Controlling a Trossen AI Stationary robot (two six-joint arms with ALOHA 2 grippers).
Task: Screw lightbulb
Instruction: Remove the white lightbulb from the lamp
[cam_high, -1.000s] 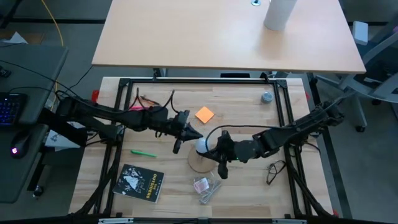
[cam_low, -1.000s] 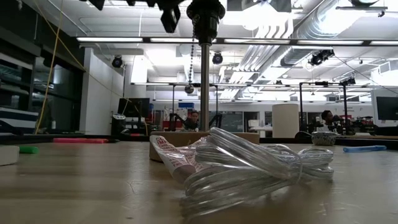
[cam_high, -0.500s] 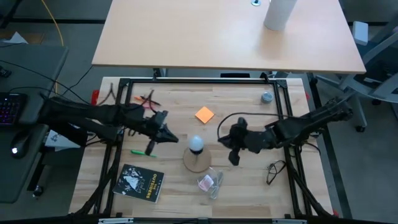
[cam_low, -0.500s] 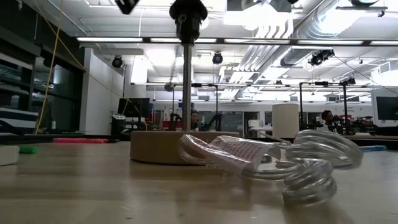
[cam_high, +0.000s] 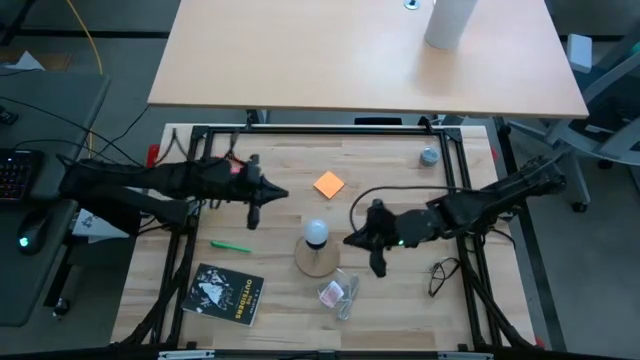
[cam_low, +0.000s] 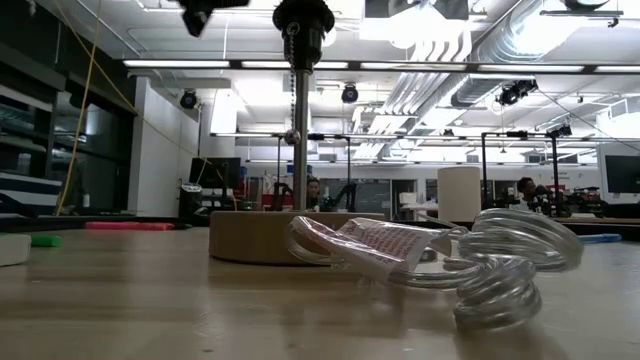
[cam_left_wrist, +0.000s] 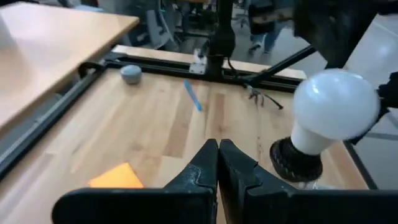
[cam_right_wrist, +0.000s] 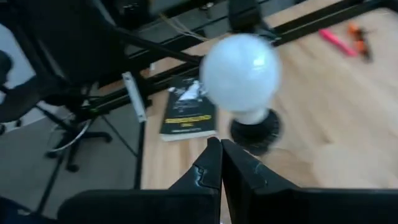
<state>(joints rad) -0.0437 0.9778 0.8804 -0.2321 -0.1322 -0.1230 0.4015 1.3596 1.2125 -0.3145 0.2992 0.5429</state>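
The lightbulb (cam_high: 316, 233) sits upright in the black socket (cam_left_wrist: 296, 161) on the round wooden disc (cam_high: 318, 259), near the middle of the bench (cam_high: 390, 160). Nothing holds it.

The left gripper (cam_high: 252, 219) hangs above the bench, away from the lightbulb on its left side. Its fingers (cam_left_wrist: 200, 168) are pressed shut with nothing between them. In the left wrist view, the lightbulb (cam_left_wrist: 334, 104) is close by, just off to one side of the fingers.

The right gripper (cam_high: 349, 241) is near the lightbulb on its right side, but not touching it. Its fingers (cam_right_wrist: 206, 165) are shut too and hold nothing. In the right wrist view, the lightbulb (cam_right_wrist: 240, 72) is right ahead of them.

An orange note (cam_high: 328, 184) lies behind the lightbulb. A coiled bundle of see-through cord or tubing lies in front of the disc. A black booklet (cam_high: 227, 293) and a green pen (cam_high: 230, 245) lie to the left of the disc.
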